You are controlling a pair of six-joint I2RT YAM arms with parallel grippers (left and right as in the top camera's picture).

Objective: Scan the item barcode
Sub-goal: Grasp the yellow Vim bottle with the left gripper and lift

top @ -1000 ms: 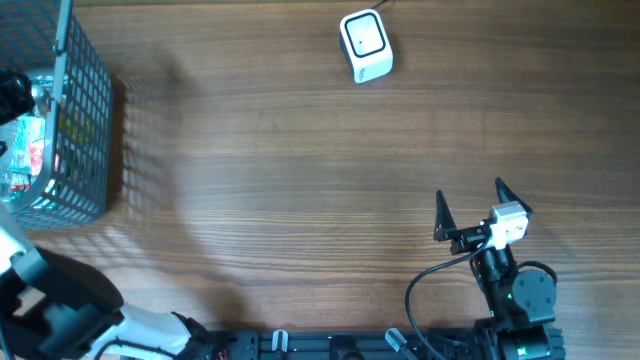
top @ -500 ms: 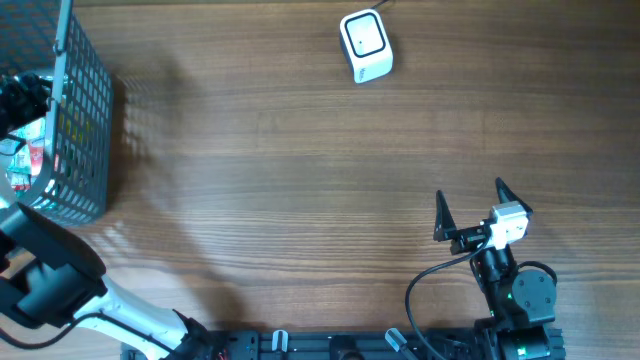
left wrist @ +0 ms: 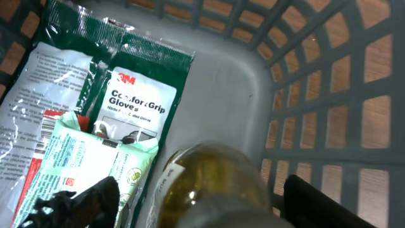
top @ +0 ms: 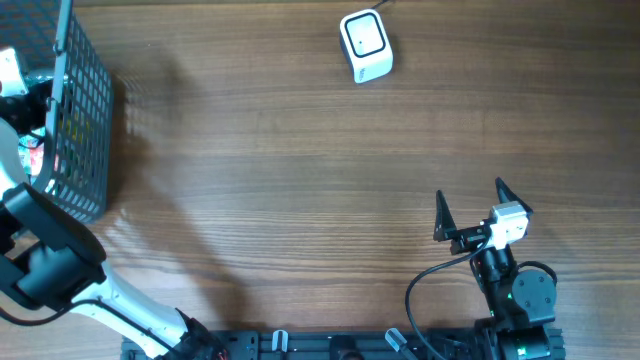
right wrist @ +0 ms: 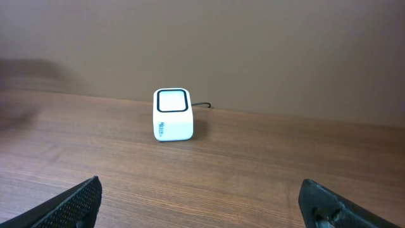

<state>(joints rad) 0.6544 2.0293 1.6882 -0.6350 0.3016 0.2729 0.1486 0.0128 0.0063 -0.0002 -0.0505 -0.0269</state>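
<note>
Glove packet [left wrist: 136, 95], 11 o'clock in left wrist view: red "3M", then green "Comfort Grip Gloves" on a white panel, glare across the first word. Pale green pouch [left wrist: 82, 164], 8 o'clock: fine print and round logos were too small to read. Bottle [left wrist: 209, 183] label, 6 o'clock: unreadable. Scanner [right wrist: 172, 114] front marks: illegible.

This is looking like a mock shop checkout: a white barcode scanner [top: 364, 45] is sitting at 12 o'clock on the wood-grain table [top: 300, 180], a grey basket [top: 85, 110] holding packaged goods [left wrist: 126, 95] at 9 o'clock
</note>
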